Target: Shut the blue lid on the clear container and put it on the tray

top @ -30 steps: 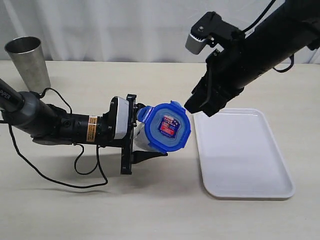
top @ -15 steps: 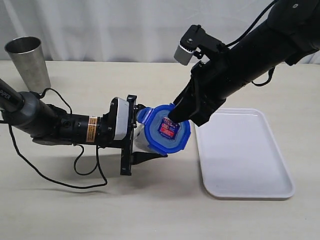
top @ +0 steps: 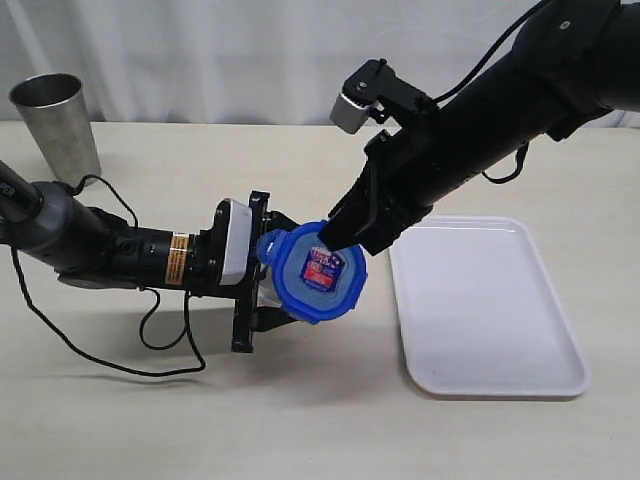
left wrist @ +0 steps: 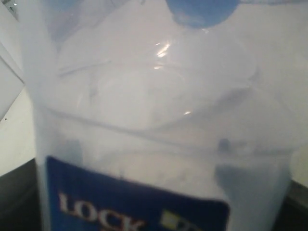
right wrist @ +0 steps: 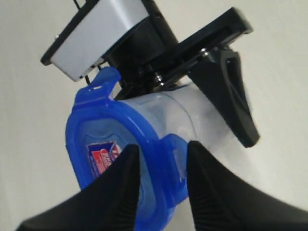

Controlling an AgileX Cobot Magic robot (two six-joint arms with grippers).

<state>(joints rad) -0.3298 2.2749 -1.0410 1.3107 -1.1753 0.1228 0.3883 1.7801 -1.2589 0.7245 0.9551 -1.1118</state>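
The clear container (top: 266, 294) lies tilted on its side above the table, and my left gripper (top: 268, 272) is shut on its body. It fills the left wrist view as the clear container (left wrist: 154, 120) with a blue label. The blue lid (top: 318, 272), with its red-and-white sticker, sits on the container's mouth and faces the camera. My right gripper (top: 335, 238) comes down from the upper right. In the right wrist view its fingers straddle the blue lid (right wrist: 101, 154), one on the top and one against a snap tab, with the right gripper (right wrist: 161, 159) shut on that edge. The white tray (top: 480, 300) lies to the right.
A grey steel cup (top: 58, 125) stands at the back left of the table. A black cable (top: 170, 340) loops on the table under the left arm. The right arm reaches across above the tray's far left corner.
My right gripper has come down and leftwards from above the tray onto the lid, and its fingers have narrowed on the lid's edge. The container and lid have shifted slightly left and down.
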